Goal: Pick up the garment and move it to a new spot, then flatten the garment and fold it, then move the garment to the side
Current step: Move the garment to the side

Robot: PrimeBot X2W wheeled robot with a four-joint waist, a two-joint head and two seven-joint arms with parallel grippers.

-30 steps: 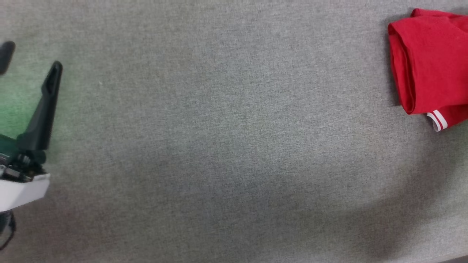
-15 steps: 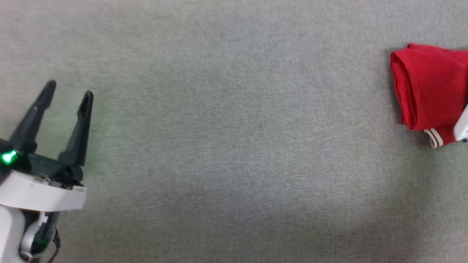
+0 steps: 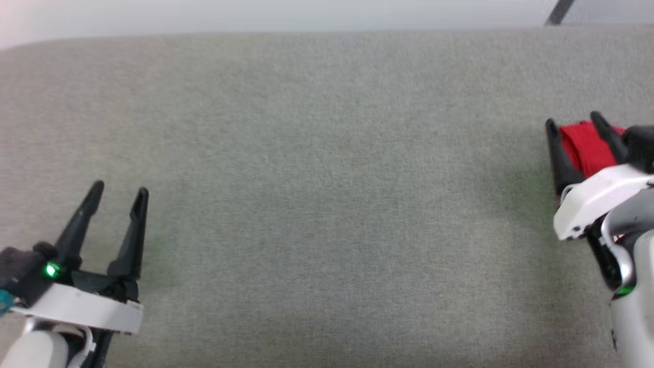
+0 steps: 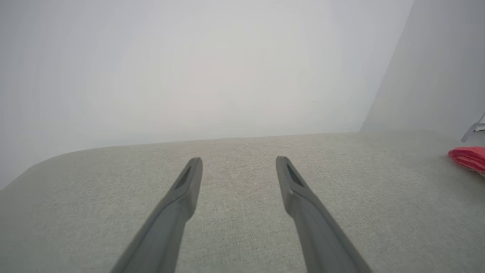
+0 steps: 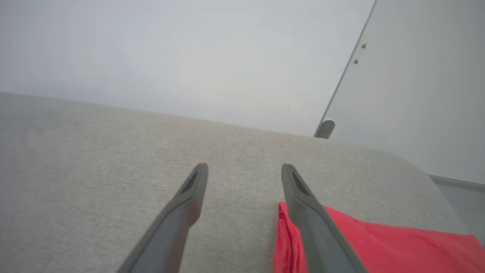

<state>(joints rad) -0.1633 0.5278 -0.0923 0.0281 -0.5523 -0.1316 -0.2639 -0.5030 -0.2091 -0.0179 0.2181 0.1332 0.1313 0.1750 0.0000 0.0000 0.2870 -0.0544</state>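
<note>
Broadly, a grey fabric-covered surface (image 3: 327, 179) takes up most of the head view, with rounded far corners and a pale wall (image 3: 306, 13) behind its far edge. In the right wrist view a second pale panel (image 5: 424, 94) meets that wall beyond the far right corner, and a small grey post (image 5: 325, 129) stands at the foot of the join.

The garment (image 3: 587, 145) lies folded by the right edge of the surface, short of the far right corner. It is red, and the right arm's pale wrist housing (image 3: 595, 202) hides much of it in the head view. From the left wrist view it is a low red bundle (image 4: 470, 157) at the far right, well apart from that arm.

The right gripper (image 3: 573, 119) is over the garment's left side with its fingers spread and nothing held. In its own view (image 5: 245, 167) bare surface shows in the gap, and the garment's folded edge (image 5: 398, 242) runs out from under the right-hand finger; I cannot tell whether they touch.

The left gripper (image 3: 120, 190) sits near the left edge towards the near side, fingers parted and empty, over bare surface (image 4: 238, 161). A small green light (image 3: 51, 270) glows at its base.
</note>
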